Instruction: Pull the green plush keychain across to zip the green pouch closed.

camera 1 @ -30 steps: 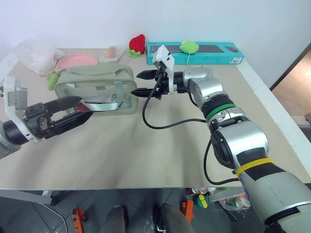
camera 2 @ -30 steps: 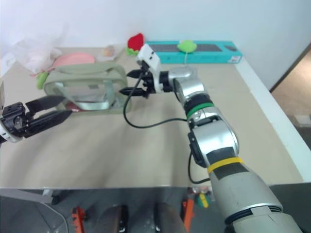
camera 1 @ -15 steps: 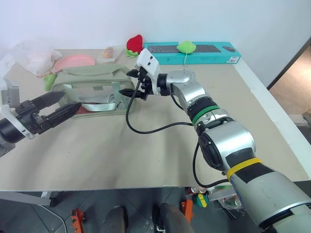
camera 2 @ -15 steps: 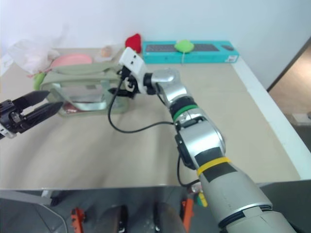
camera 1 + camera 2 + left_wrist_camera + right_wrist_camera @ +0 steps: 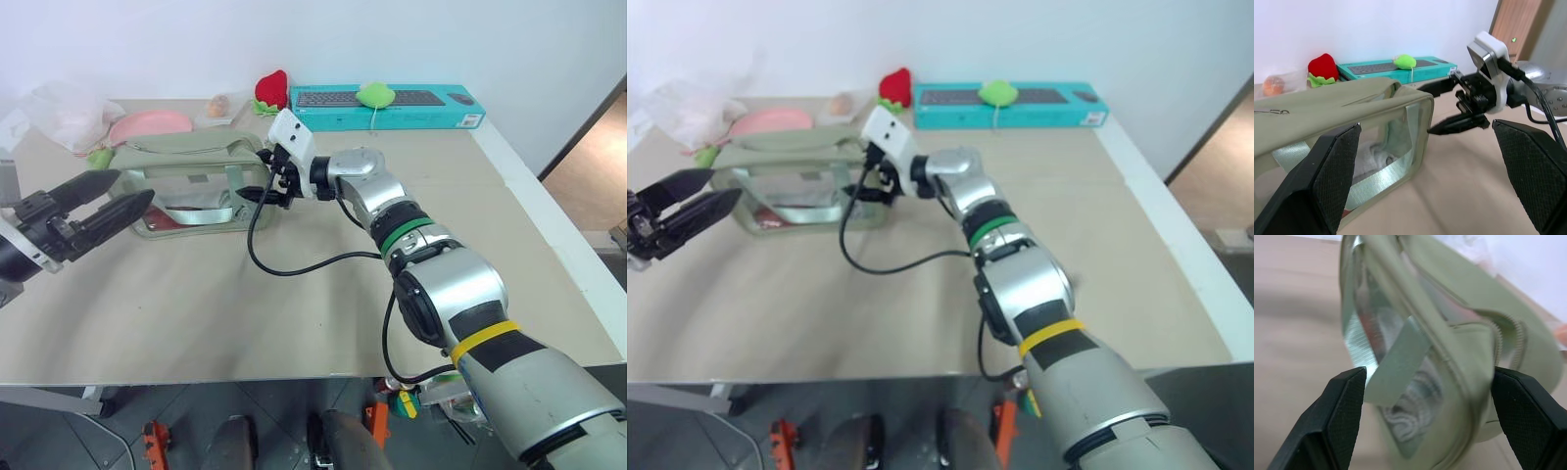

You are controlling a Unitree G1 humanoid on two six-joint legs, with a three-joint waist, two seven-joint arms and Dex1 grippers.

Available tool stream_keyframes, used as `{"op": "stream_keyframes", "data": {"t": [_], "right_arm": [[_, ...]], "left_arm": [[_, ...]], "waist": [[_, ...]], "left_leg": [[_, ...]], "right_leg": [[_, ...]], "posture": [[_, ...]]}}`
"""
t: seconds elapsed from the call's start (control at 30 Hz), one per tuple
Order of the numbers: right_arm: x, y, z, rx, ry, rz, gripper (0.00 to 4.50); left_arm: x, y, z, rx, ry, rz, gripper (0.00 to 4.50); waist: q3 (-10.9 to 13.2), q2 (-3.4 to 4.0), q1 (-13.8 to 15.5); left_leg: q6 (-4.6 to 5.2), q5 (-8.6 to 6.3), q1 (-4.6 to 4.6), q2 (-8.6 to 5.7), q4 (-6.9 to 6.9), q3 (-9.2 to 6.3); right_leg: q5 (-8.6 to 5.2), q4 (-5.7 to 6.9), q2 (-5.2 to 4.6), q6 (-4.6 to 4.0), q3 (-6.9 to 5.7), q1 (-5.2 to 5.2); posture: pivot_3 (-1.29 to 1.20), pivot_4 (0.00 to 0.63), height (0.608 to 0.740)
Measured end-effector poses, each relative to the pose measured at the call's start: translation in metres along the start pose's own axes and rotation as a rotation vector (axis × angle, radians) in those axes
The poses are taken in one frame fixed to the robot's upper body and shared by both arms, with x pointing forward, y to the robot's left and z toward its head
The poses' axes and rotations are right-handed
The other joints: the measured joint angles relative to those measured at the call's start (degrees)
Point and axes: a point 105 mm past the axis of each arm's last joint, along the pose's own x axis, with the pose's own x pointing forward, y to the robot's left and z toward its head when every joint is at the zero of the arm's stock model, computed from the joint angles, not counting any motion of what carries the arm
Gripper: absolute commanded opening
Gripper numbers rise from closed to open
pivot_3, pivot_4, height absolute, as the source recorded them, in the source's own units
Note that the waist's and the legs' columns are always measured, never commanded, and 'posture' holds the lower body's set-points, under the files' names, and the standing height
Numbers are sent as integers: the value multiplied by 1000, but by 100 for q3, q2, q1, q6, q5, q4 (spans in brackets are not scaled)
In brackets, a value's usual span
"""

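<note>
While both tools sit spread and empty, I've got the right tool [image 5: 263,182] at the green pouch's [image 5: 191,166] right end, fingers straddling that end wall, and the left tool [image 5: 110,203] off its left end, apart. Pouch sits on the surface [image 5: 294,304]. Green plush keychain [image 5: 99,157] hangs at the pouch's far-left end.
</note>
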Motion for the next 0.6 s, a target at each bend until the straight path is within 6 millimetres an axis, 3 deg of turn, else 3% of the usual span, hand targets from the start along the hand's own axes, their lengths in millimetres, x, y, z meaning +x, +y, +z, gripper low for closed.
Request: {"op": "stream_keyframes", "data": {"t": [0.17, 0.5, 0.57, 0.6], "right_arm": [[-2, 7, -6, 15, 8, 69, 3763], [-3, -2, -14, 58, 42, -25, 3763], [-5, -9, -15, 75, 42, -81, 3763], [-13, -25, -19, 81, 52, -207, 3763]], "left_arm": [[2, -3, 8, -5, -45, -7, 4473], [0, -5, 11, -12, -68, -1, 4473], [1, -5, 12, -17, -72, -1, 4473], [1, -5, 11, -24, -78, -4, 4473]], "waist": [[0, 0, 0], [0, -1, 0], [0, -1, 0], [-1, -1, 2]], "left_leg": [[0, 0, 1, 1, 0, -1], [0, 0, 1, 0, -1, -1], [0, 0, 1, 0, 0, -1], [0, 0, 0, -1, 0, 0]], "right_leg": [[0, 0, 2, 0, -1, 0], [0, 0, 1, 0, 0, 0], [0, 0, 1, 0, 0, 0], [0, 0, 0, 0, 0, 0]], "posture": [[0, 150, 740], [0, 150, 740], [0, 150, 740], [0, 150, 740]]}}
